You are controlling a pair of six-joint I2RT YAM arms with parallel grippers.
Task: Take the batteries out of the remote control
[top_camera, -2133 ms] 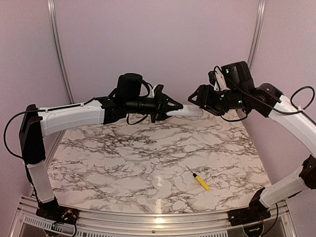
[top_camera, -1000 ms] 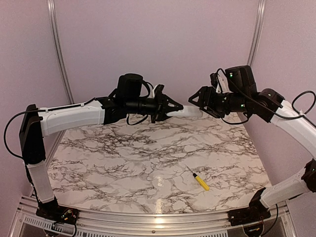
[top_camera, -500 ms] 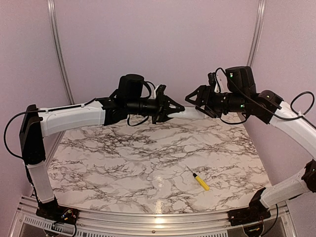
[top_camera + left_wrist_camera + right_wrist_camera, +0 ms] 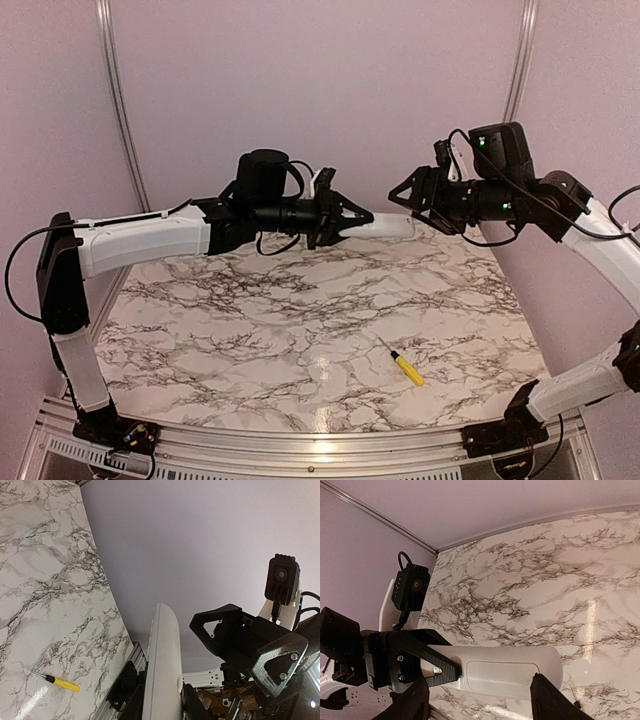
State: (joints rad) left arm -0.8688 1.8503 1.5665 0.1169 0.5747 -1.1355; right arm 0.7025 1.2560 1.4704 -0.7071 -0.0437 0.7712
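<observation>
The white remote control [image 4: 390,226] hangs level in the air over the back of the table, with my left gripper [image 4: 360,217] shut on its left end. In the left wrist view it stands edge-on [image 4: 162,660] between the black fingers. The right wrist view shows its plain back [image 4: 520,652] and a closed rectangular battery cover [image 4: 500,671]. My right gripper [image 4: 402,193] is open just off the remote's free right end. Its fingers [image 4: 547,702] are above and beside that end without touching it. The batteries are hidden.
A yellow-handled screwdriver [image 4: 405,367] lies on the marble table [image 4: 250,330] at the front right, also seen in the left wrist view [image 4: 60,682]. Lilac walls enclose the back and sides. A metal rail [image 4: 300,440] runs along the near edge.
My right gripper has drawn back to the right, off the remote's end, and its jaws have spread a little wider. The left arm and remote have held still.
</observation>
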